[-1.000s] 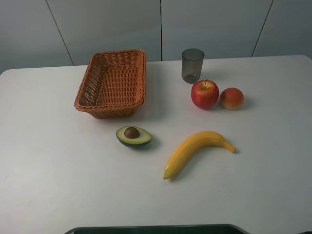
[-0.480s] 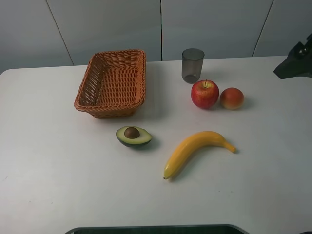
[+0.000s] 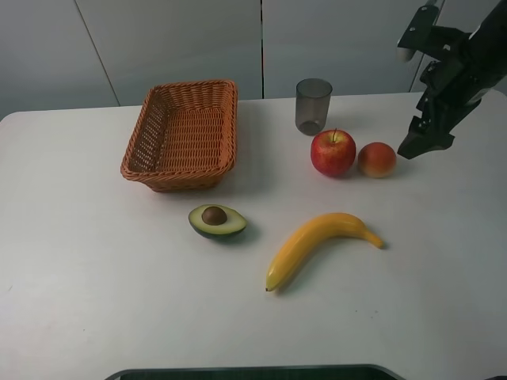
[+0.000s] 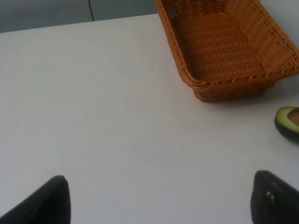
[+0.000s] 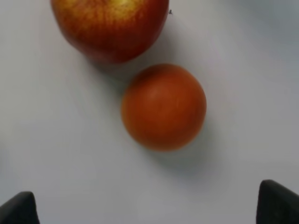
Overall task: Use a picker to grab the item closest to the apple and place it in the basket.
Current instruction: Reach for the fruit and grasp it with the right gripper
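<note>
The thing I'm after is the peach (image 3: 377,160): it sits on the counter (image 3: 95,301) just beside the apple (image 3: 333,153), on the apple's right in the high view, closer to it than the cup (image 3: 314,105) or the banana (image 3: 321,244). I can't tell whether the two fruits touch.

My right claw (image 3: 421,146) hangs above the counter a little further right of the peach. So the peach lies inward from the claw, toward the apple, and lower down. Through the right wrist camera the peach shows roughly centred between the two fingertips. The jaws are spread wide with nothing in them, and the apple lies beyond the peach, off the line the fingers would close along.

The peach is round, so I judge there is no long axis to line up with. What matters is keeping both fingers clear of the apple as I come in.

The left claw (image 4: 161,200) is also spread wide and empty, over bare counter on the basket (image 3: 190,85) side. The right arm is plainly the nearer one.
</note>
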`<state>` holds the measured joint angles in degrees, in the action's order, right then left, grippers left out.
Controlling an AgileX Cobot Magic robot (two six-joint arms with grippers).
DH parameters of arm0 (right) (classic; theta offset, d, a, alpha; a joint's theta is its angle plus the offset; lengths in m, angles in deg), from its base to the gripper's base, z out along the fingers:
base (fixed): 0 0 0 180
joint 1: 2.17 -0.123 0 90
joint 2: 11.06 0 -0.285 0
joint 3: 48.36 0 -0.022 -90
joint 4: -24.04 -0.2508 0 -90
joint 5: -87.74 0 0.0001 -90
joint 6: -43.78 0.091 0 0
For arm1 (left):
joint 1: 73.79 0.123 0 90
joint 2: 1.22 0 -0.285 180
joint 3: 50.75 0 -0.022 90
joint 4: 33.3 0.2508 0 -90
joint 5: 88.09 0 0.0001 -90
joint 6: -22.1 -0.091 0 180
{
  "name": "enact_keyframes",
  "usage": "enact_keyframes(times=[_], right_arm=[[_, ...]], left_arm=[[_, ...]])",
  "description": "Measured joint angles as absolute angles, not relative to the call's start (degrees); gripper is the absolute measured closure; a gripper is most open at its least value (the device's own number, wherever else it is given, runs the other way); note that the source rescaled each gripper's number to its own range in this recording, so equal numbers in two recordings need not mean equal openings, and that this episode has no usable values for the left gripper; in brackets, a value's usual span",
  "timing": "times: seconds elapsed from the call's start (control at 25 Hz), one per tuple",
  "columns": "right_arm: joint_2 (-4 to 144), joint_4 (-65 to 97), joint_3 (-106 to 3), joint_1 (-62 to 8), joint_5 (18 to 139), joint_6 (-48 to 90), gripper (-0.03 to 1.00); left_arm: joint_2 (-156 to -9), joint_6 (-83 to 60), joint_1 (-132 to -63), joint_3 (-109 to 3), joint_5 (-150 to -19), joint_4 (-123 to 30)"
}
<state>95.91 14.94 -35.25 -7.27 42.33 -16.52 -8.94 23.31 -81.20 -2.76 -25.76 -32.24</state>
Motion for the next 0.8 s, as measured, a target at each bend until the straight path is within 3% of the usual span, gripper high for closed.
enact_keyframes(times=[0.8], right_arm=[[112.52,14.07,-44.47,-9.47,44.62,-20.95,-0.03]], left_arm=[[-8.94,23.31,-81.20,-2.76,-25.76,-32.24]])
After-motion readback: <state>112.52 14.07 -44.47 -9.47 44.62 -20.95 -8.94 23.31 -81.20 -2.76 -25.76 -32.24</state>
